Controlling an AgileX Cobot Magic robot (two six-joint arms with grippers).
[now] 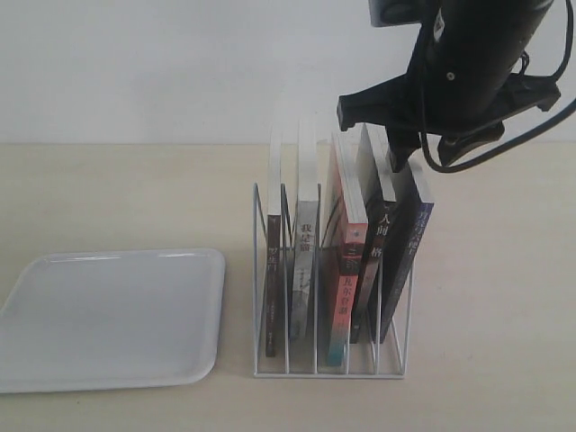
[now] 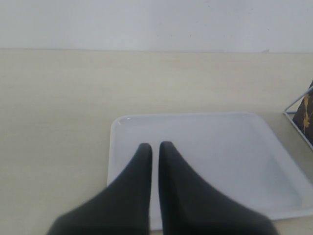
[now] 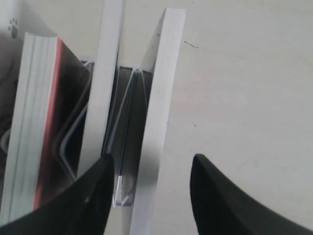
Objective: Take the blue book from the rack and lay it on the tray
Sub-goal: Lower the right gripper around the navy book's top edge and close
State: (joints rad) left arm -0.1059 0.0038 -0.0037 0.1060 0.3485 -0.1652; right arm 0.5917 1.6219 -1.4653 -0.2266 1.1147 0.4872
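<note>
Our left gripper (image 2: 155, 152) hovers short of the tray (image 1: 108, 319), jaws almost together, holding nothing. In the rack (image 1: 256, 297) the blue book (image 1: 409, 256) stands rightmost; our right gripper (image 3: 152, 159) straddles its top edge, jaws wide, not yet gripping. Next we should close squarely, clear of the black-spined book (image 1: 371, 270) just beside it.

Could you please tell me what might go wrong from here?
1. The open right gripper straddles the blue book, one finger close to the black-spined book; closing may pinch both.
2. The books lean together in the thin-wire rack; lifting could drag it.
3. The shut left gripper hovers short of the tray, possibly blocking placement.
</note>
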